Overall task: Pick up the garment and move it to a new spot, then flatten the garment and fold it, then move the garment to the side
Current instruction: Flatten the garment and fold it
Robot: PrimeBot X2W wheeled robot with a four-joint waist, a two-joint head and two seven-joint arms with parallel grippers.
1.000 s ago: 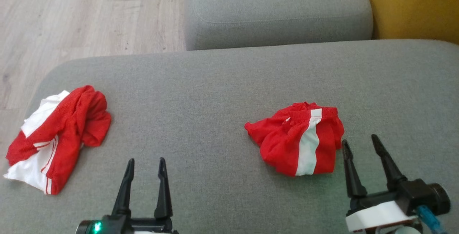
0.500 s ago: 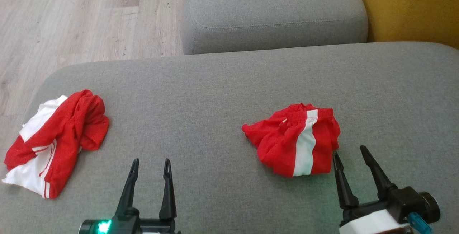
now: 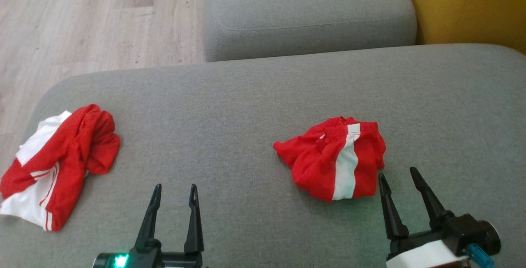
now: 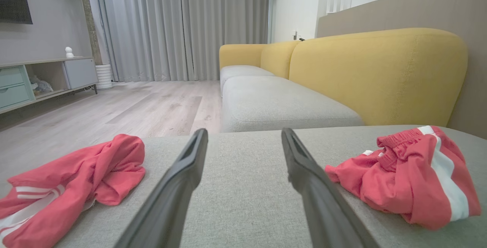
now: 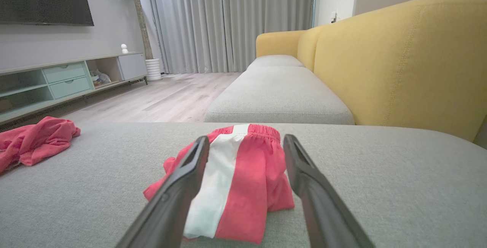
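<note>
- Garment (image 3: 333,157): red with a white stripe, crumpled in a heap on the grey seat cushion (image 3: 230,107), right of centre.
- Right gripper (image 3: 397,172): fingers spread, nothing pinched. The tips sit just beside the garment's near right edge; contact cannot be told.
- Left gripper (image 3: 175,186): fingers spread and empty, over bare cushion at the near side, left of centre.
- Second garment (image 3: 57,165): red and white, bunched at the cushion's left end, well apart from both grippers.
</note>
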